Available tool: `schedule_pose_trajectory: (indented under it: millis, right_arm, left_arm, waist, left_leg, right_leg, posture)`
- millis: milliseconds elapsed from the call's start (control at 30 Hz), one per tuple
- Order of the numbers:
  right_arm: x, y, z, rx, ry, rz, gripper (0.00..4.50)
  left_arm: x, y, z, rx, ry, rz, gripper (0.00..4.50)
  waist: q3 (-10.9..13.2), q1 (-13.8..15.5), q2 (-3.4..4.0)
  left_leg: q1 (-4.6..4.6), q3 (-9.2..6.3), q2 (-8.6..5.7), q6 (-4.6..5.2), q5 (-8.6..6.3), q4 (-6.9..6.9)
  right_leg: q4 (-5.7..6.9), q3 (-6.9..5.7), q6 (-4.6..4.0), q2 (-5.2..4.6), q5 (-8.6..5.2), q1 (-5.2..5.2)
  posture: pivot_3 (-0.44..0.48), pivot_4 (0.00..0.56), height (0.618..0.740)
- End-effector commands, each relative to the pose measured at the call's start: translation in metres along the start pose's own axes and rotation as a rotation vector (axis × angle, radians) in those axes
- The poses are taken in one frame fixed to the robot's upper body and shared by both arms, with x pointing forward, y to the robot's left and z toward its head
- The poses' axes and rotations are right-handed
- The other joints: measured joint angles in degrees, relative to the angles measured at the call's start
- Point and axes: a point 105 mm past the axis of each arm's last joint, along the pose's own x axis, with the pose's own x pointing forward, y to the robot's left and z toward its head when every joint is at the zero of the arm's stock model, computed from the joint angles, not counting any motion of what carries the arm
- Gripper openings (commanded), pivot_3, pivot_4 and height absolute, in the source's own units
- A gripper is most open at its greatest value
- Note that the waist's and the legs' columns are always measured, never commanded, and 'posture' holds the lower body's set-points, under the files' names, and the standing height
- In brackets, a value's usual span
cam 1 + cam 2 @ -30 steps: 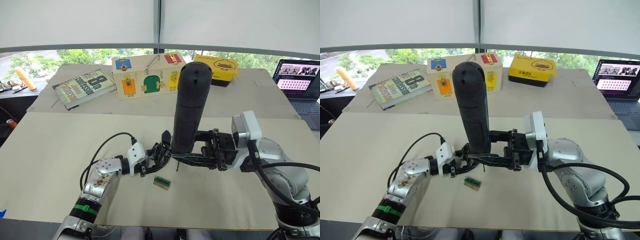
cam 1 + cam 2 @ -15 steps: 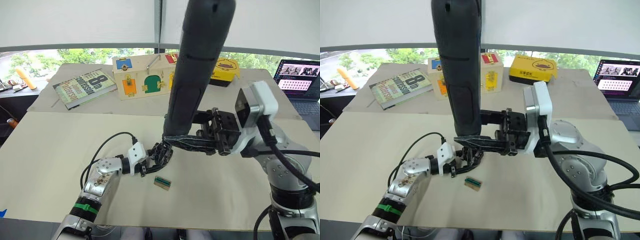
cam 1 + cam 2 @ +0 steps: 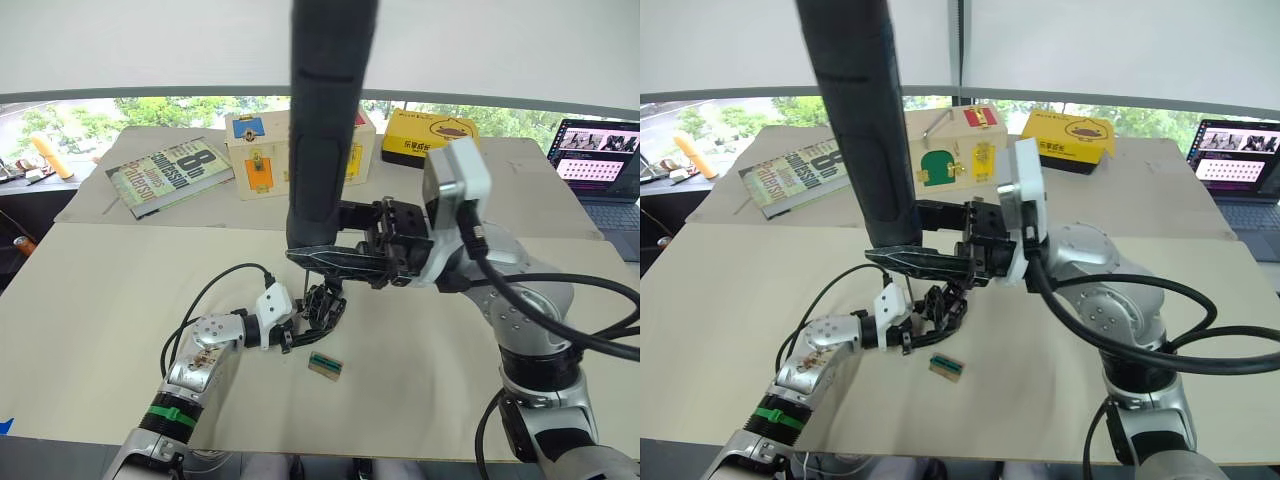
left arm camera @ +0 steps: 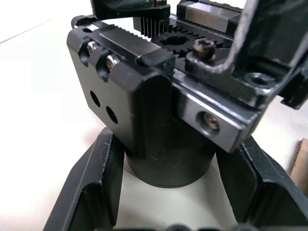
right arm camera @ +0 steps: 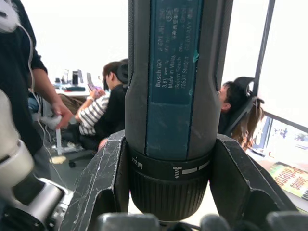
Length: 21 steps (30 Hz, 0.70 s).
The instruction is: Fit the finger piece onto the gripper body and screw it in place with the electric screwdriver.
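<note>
Now the right gripper (image 3: 330, 262) is clenched on the upright electric screwdriver (image 3: 325, 120), at 12 o'clock above the gripper body (image 3: 322, 308), which the left gripper (image 3: 300, 322) clamps.

**Office-type robot lab, window side**

Big tan table (image 3: 90, 300) under wide windows w/ white blinds (image 3: 150, 45) pulled most of the way down; trees outside. Laptop (image 3: 598, 160) open at the far right, screen on. Test props along the back: book (image 3: 168, 175), wooden latch box (image 3: 265, 155) w/ coloured doors, yellow box (image 3: 432, 138). Right wrist view: people (image 5: 103, 113) seated in office chairs at desks, one person standing close by.
</note>
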Motion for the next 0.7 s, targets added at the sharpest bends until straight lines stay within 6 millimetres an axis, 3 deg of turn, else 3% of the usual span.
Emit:
schedule_pose_trajectory:
  millis: [33,267,700]
  right_arm:
    - [0.006,0.0,0.006,-0.081,-0.024,0.014,1.9]
    - [0.007,-0.009,-0.01,-0.093,0.014,-0.006,1.9]
    - [0.012,-0.015,-0.02,-0.066,0.053,-0.032,1.9]
  left_arm:
    - [-0.002,-0.007,-0.02,-0.072,0.066,-0.007,2.27]
    - [-0.004,-0.007,-0.021,-0.082,0.069,0.0,2.27]
    - [-0.005,-0.008,-0.021,-0.084,0.074,0.001,2.27]
  waist:
    - [0.0,-0.01,0.0]
    - [0.0,-0.13,0.0]
    - [0.0,-0.54,0.01]
  left_leg:
    - [0.0,0.0,0.0,0.0,0.0,0.0]
    - [-0.01,0.02,-0.01,0.0,0.0,0.0]
    - [0.0,0.01,0.0,-0.03,0.01,-0.01]
  right_leg:
    - [0.01,0.0,0.0,0.0,0.0,0.0]
    - [0.0,0.01,0.01,0.04,0.0,0.0]
    - [0.0,0.01,0.01,0.07,-0.01,0.0]
  posture:
    - [0.0,0.15,0.74]
    - [0.0,0.15,0.74]
    - [0.0,0.15,0.74]
